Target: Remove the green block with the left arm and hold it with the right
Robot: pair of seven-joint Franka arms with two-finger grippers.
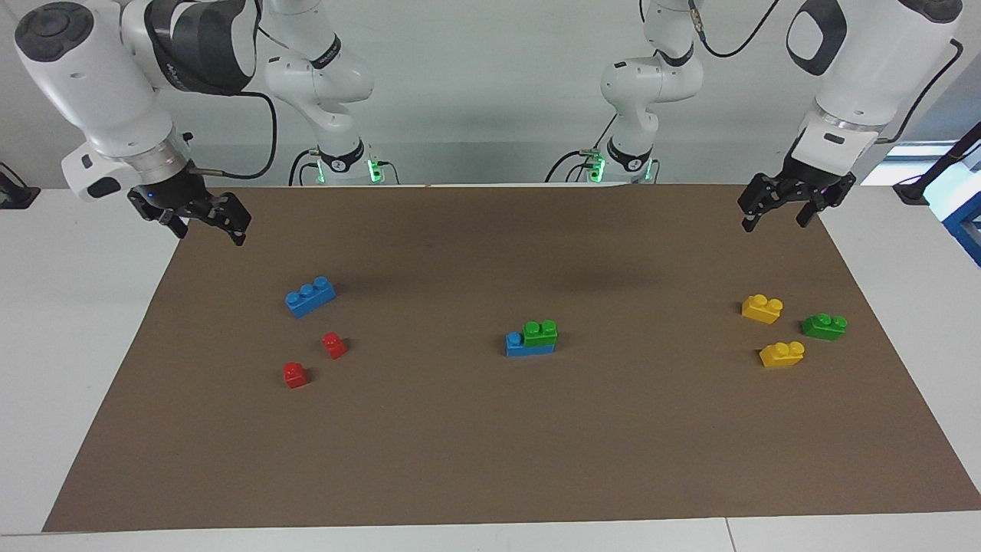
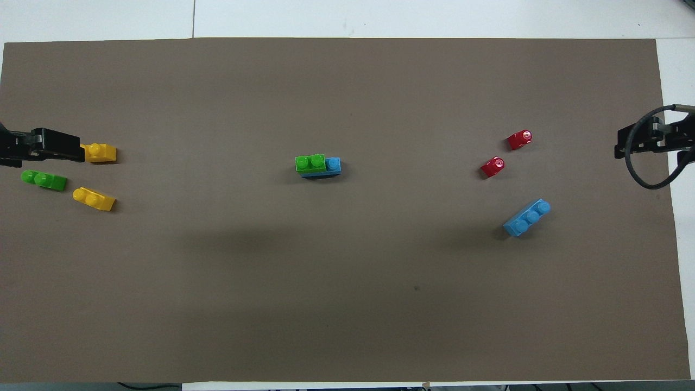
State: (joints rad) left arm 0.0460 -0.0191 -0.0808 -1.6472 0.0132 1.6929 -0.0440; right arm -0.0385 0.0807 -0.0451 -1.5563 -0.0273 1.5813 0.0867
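Overhead view – green block (image 2: 310,162) mid-mat (image 2: 347,304), unobstructed.

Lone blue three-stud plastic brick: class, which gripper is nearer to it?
Right. The right gripper hangs at the right arm's end of the table, where the lone blue three-stud plastic brick lies. The left gripper hangs at the left arm's end.

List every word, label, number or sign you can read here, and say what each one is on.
No readable text anywhere.
Right arm base: a small round mark, too small to read.
Left arm base: a similar mark, too small to read.
Bricks, including the green block on the blue brick: no print.
Brown mat: no print.
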